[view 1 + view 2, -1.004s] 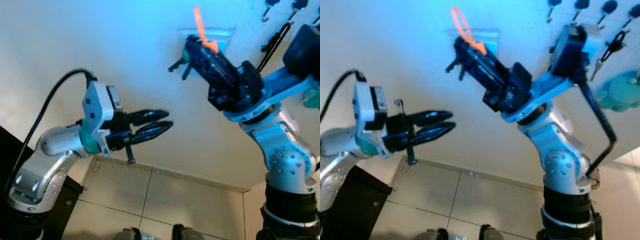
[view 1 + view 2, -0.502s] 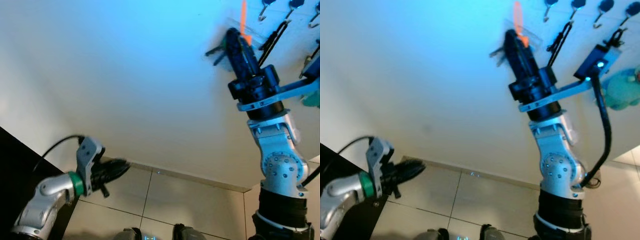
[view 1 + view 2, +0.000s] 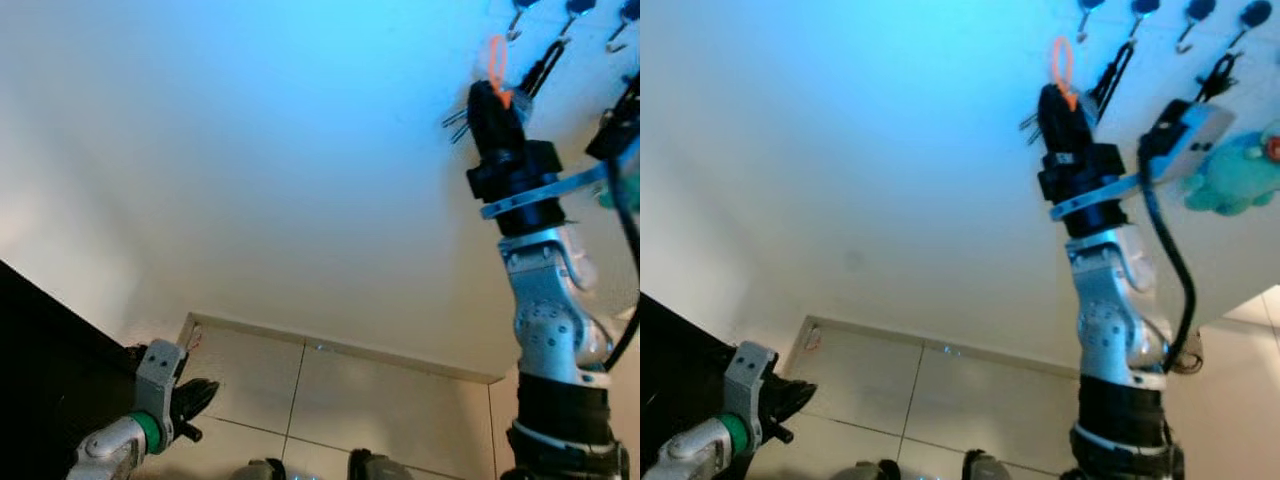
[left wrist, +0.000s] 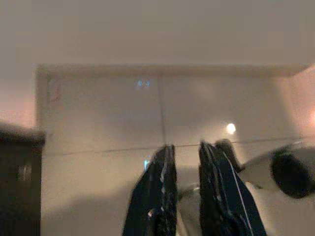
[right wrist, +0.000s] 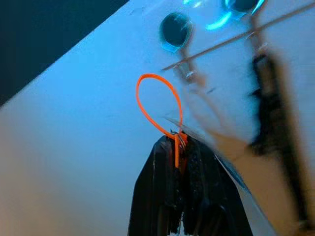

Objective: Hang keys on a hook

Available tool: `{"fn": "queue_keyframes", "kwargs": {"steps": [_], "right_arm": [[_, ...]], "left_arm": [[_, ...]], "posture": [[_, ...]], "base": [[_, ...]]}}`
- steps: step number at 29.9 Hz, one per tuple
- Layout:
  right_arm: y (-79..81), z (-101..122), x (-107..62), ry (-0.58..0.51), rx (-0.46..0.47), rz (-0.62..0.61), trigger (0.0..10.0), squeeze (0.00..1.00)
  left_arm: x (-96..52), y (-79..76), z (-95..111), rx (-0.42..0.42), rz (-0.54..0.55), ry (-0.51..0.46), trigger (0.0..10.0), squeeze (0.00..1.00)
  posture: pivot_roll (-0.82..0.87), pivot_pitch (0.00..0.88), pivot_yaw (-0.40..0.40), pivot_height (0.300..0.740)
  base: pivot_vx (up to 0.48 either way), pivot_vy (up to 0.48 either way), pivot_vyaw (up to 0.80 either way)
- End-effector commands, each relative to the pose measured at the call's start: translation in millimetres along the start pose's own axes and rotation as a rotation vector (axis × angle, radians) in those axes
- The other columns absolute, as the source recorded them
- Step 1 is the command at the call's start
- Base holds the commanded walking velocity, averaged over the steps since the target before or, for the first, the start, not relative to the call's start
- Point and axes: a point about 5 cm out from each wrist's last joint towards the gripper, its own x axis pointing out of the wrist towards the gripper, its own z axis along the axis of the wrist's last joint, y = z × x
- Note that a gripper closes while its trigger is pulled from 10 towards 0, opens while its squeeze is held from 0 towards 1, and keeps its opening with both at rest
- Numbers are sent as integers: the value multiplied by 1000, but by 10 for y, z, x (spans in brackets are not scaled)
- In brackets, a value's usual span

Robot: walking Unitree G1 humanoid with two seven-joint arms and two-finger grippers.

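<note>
My right gripper (image 3: 490, 100) is raised against the white wall and shut on a bunch of keys by its orange loop (image 3: 496, 62). The dark key blades (image 3: 455, 120) stick out to the left of the fingers. In the right wrist view the orange loop (image 5: 157, 103) stands up from the fingertips (image 5: 167, 162), just below and beside a blue-based hook (image 5: 175, 30), not touching it. A row of hooks (image 3: 1140, 12) runs along the wall above. My left gripper (image 3: 195, 398) hangs low at the left, its fingers a narrow gap apart with nothing between them.
A black strap (image 3: 1115, 70) hangs from a hook just right of the loop. A teal plush toy (image 3: 1240, 175) hangs further right. A black cabinet (image 3: 50, 350) stands at the lower left, and tiled floor (image 3: 380, 390) lies below the wall.
My right arm has carried the keys to the right and slightly down, close under the hooks. My left arm has dropped from chest height to low at the left.
</note>
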Motion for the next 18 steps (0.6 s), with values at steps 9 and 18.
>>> {"fn": "queue_keyframes", "kwargs": {"steps": [9,18], "right_arm": [[-87,103,77,-55,-67,-67,0,0],[-104,83,203,-23,-88,-96,0,0]], "left_arm": [[-187,-85,-631,-105,83,180,10000,0],[-206,-123,-733,-122,98,198,10000,0]], "posture": [[-71,140,78,740],[-65,146,74,740]], "base": [[0,0,0],[0,0,0]]}}
